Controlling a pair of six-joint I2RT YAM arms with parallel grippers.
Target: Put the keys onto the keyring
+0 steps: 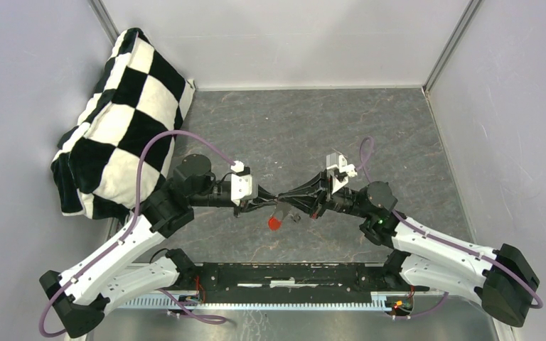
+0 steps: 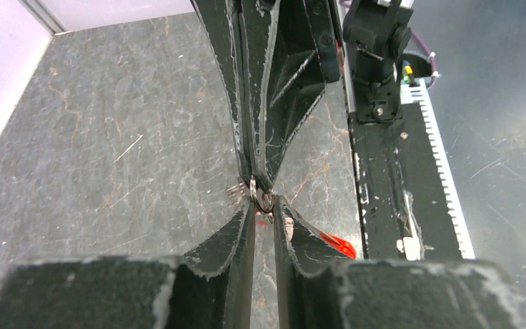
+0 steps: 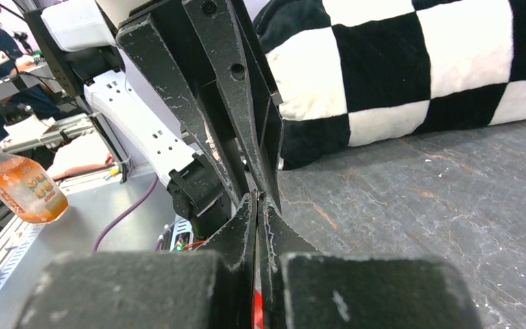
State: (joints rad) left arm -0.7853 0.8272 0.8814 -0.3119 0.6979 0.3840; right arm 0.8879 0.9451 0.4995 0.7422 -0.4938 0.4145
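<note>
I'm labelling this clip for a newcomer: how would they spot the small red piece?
Look at the grey marbled table, where the left hand and right hand meet tip to tip at its middle. Just below that meeting point in the top view is a small red piece. It is the only bright red thing there; all around it is black or grey.

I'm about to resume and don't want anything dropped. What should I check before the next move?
1. Left gripper closed on the ring: ok.
2. Right gripper closed, tip to tip with the left: ok; what it pinches, cannot tell.
3. Red piece hanging under the tips: in view, but whether it is attached, cannot tell.
4. Black key's whereabouts: cannot tell.
5. Tips raised off the table: ok.
</note>
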